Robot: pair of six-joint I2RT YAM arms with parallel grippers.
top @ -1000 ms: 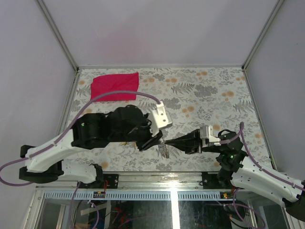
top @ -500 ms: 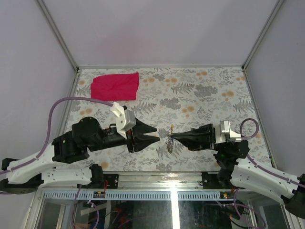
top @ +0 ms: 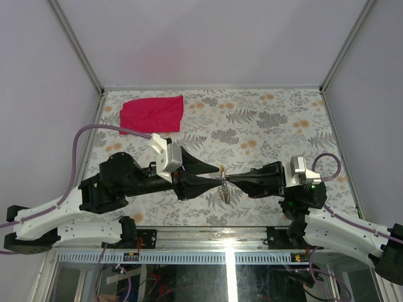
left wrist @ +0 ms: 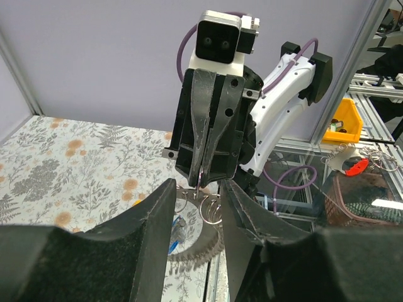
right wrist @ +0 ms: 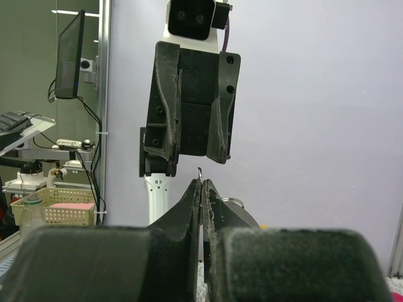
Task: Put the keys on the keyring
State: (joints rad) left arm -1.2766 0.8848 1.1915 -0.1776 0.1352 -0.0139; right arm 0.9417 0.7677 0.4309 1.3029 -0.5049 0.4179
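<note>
Top external view: our right gripper [top: 228, 178] pinches the keyring [top: 223, 188] above the table [top: 283, 119], near its front edge, with the left gripper [top: 213, 174] nose to nose with it. Left wrist: we see the left fingers [left wrist: 157, 214] parted, the ring between them. Right wrist: the right fingers [right wrist: 189, 211] are clamped on its wire.

The right fingers [right wrist: 186, 217] hide most of the keyring [right wrist: 199, 174]; the keys [top: 225, 192] beneath are too small to count, perhaps several.

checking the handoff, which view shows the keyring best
Left wrist: the keyring hangs close up, rings and chain visible, from the shut right pincer. Top external shows it tiny; right wrist only a wire sliver.
</note>
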